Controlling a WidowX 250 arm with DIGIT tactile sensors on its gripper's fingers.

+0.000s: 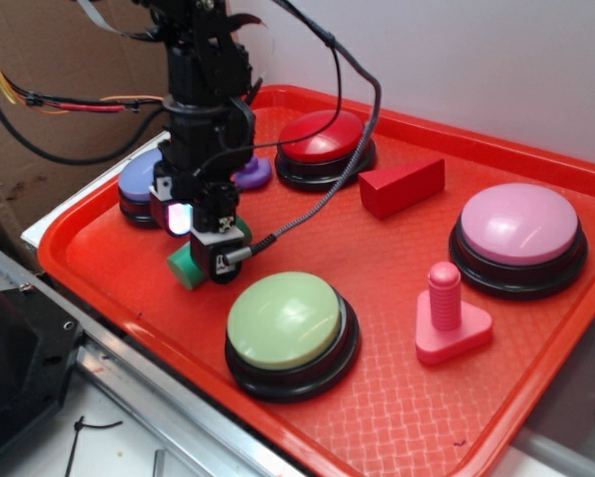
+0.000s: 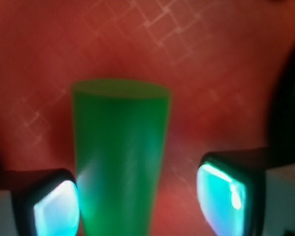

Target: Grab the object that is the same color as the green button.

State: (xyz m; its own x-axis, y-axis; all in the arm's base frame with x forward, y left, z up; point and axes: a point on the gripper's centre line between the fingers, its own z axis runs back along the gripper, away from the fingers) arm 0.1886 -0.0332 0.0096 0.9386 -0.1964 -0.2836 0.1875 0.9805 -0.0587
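Observation:
The green cylinder lies on its side on the red tray, left of the pale green button. My gripper is lowered over the cylinder with one finger on each side. In the wrist view the cylinder runs lengthwise between the glowing pads. The left pad is at its side, and the right pad stands apart from it with red tray showing in the gap. The gripper is open.
On the tray are a lavender-blue button at the far left, a red button at the back, a pink button at the right, a red wedge block, a pink bolt on a triangular base and a small purple piece behind the arm.

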